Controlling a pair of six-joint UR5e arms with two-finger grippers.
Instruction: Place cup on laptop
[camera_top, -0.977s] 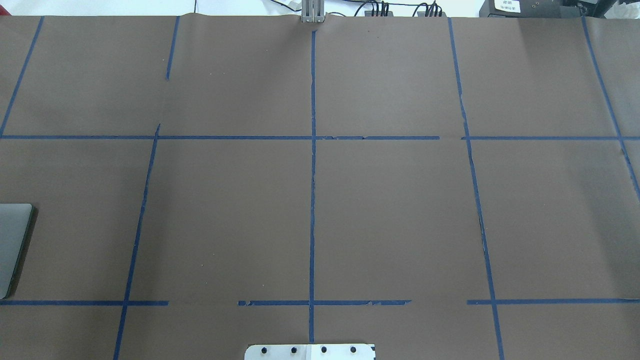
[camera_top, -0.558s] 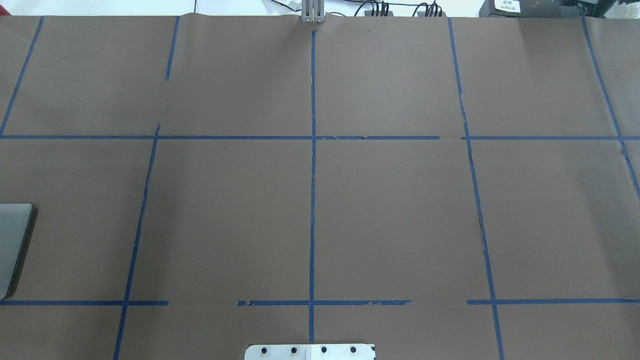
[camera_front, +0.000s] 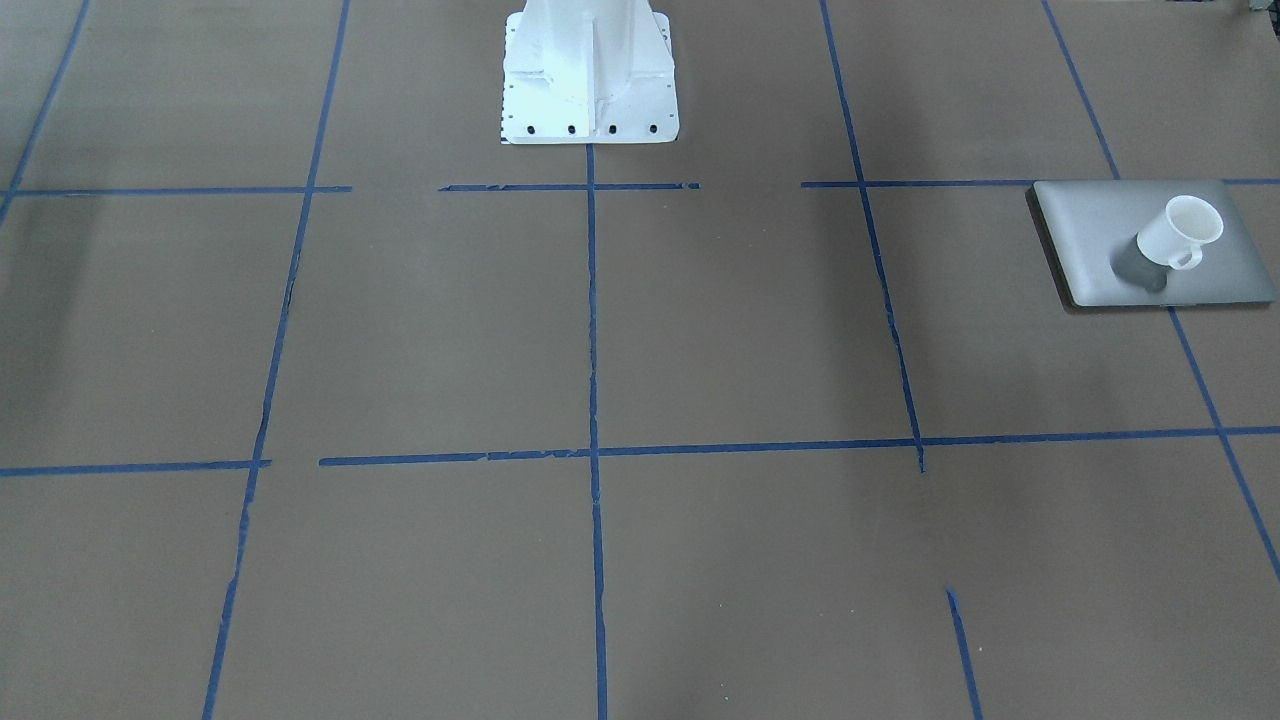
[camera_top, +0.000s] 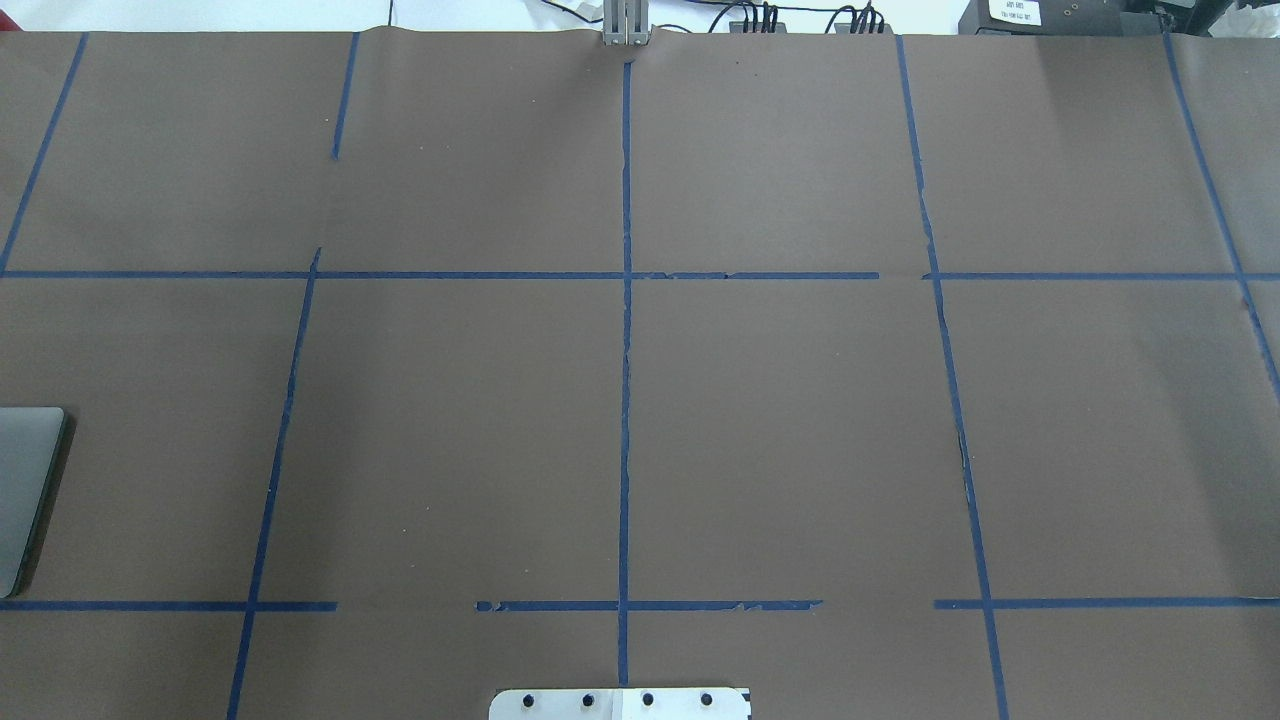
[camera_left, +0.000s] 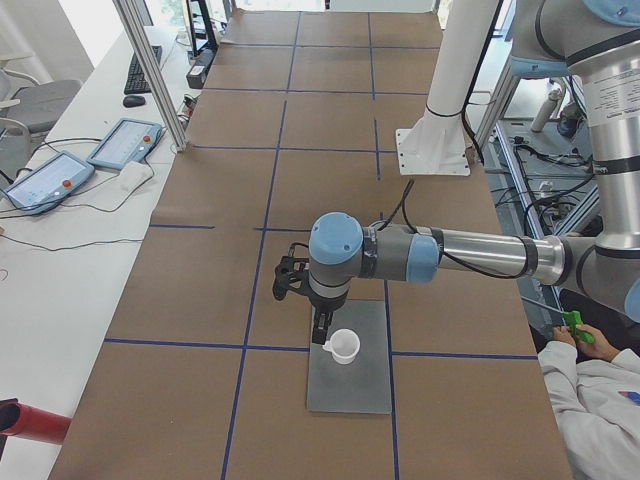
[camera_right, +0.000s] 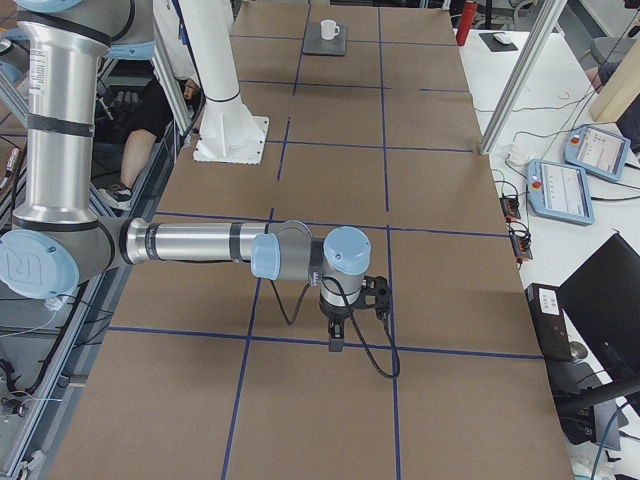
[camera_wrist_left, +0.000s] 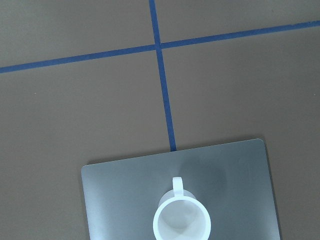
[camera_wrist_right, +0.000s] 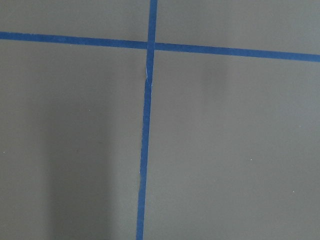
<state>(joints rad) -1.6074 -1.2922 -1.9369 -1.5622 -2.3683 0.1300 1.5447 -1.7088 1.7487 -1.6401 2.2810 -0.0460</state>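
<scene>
The small white cup (camera_front: 1180, 232) stands upright on the closed silver-grey laptop (camera_front: 1100, 250), handle toward the operators' side. Both show in the left wrist view, the cup (camera_wrist_left: 181, 220) on the lid (camera_wrist_left: 125, 200), with no fingers in sight. In the exterior left view my left gripper (camera_left: 322, 335) hangs just beside the cup (camera_left: 344, 346), over the laptop (camera_left: 350, 385); I cannot tell if it is open or shut. In the exterior right view my right gripper (camera_right: 337, 345) points down over bare table, far from the cup (camera_right: 328, 30); I cannot tell its state.
The overhead view shows only the laptop's corner (camera_top: 25, 490) at its left edge. The white robot base (camera_front: 588, 70) stands mid-table. Blue tape lines cross the brown table. A side desk holds teach pendants (camera_left: 125, 143). A person (camera_left: 590, 370) sits near the left arm.
</scene>
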